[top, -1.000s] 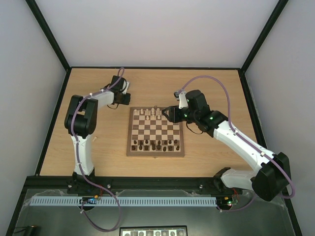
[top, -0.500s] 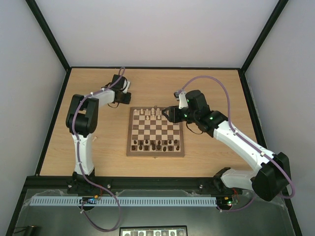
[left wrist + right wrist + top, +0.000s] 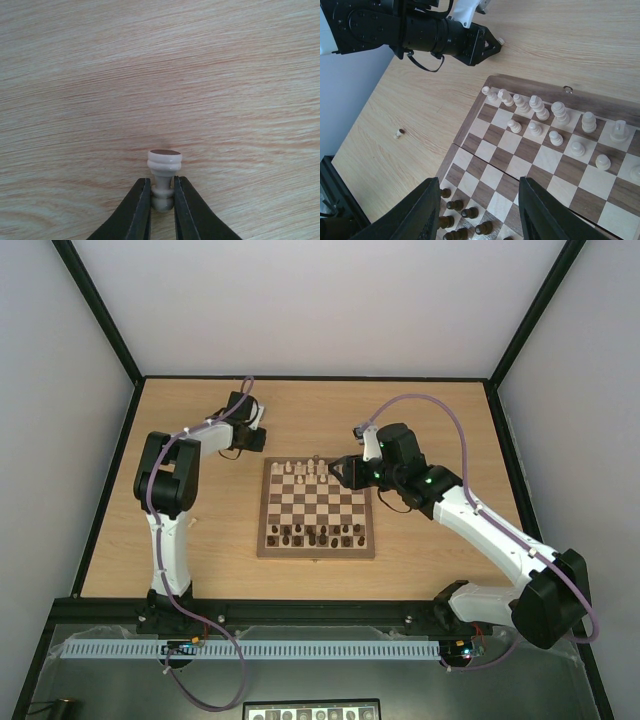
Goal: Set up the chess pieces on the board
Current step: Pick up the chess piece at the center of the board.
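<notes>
Currently in hand: one pale piece, pinched at the narrow waist between the two dark fingers of the left end effector, which is pressed together on it. Location: off the board, over bare surface beyond the board's far-left corner. Orientation: long axis in line with the fingers in the left wrist view. The ringed base points away from them and its dark underside shows as a thin ellipse; the head is visible between the fingers. Whether it rests on the surface or is lifted clear cannot be told. Step, as judged: pick-up of an off-board piece. The next move would call for a lift, a carry to a free square on the pale side, and a turn to bring the base downward before release. Also listed: pale pieces standing in the board's two far rows; dark pieces along the near rows; one stray pale piece lying on the surface left of the board. The right end effector hovers over the board, fingers spread, holding nothing.
</notes>
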`<state>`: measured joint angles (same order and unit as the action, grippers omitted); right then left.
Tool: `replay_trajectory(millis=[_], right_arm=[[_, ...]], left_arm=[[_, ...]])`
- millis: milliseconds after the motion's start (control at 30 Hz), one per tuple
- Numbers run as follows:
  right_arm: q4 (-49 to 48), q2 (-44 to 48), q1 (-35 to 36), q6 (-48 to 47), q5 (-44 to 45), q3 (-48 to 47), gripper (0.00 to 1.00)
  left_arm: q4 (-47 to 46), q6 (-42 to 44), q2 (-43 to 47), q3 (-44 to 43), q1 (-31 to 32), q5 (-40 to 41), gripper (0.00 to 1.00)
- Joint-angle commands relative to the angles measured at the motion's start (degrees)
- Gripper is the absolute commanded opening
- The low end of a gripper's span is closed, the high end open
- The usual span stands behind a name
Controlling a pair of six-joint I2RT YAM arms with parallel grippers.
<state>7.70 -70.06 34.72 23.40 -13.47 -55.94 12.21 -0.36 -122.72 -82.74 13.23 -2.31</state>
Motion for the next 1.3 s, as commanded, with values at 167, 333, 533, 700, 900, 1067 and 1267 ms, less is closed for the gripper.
replay_trajectory(millis=[167, 333, 533, 700, 900, 1067, 1267], right_arm=[[-0.8, -0.4, -0.3, -0.4, -0.6, 0.7, 0.44], [-0.9, -0.6, -0.3, -0.2, -0.9, 0.6, 0.44], [-1.2, -0.6, -0.3, -0.1, -1.5, 0.6, 0.44], [-1.4, -0.3, -0.3, 0.0, -2.7, 0.7, 0.44], [-1.3, 1.1, -0.3, 0.5, -4.8, 0.6, 0.44], [-1.4, 4.8, -0.3, 1.6, -7.3, 2.3, 0.44], [-3.1, 10.1, -0.3, 4.4, -11.2, 6.9, 0.44]], left_arm=[[1.9, -1.6, 0.2, -0.4, 0.3, 0.2, 0.1], [2.4, -3.2, 4.1, 1.6, 0.4, 0.3, 0.1], [3.1, -7.5, 11.7, 4.9, 0.3, 1.3, 0.1], [4.8, -10.9, 18.7, 7.9, 1.0, -1.9, 0.1], [3.9, -16.9, 32.5, 16.8, 6.0, -13.3, 0.13], [-0.1, -21.1, 44.4, 24.9, 9.9, -27.8, 0.15], [-5.7, -27.9, 54.2, 30.6, 14.3, -38.7, 0.17]])
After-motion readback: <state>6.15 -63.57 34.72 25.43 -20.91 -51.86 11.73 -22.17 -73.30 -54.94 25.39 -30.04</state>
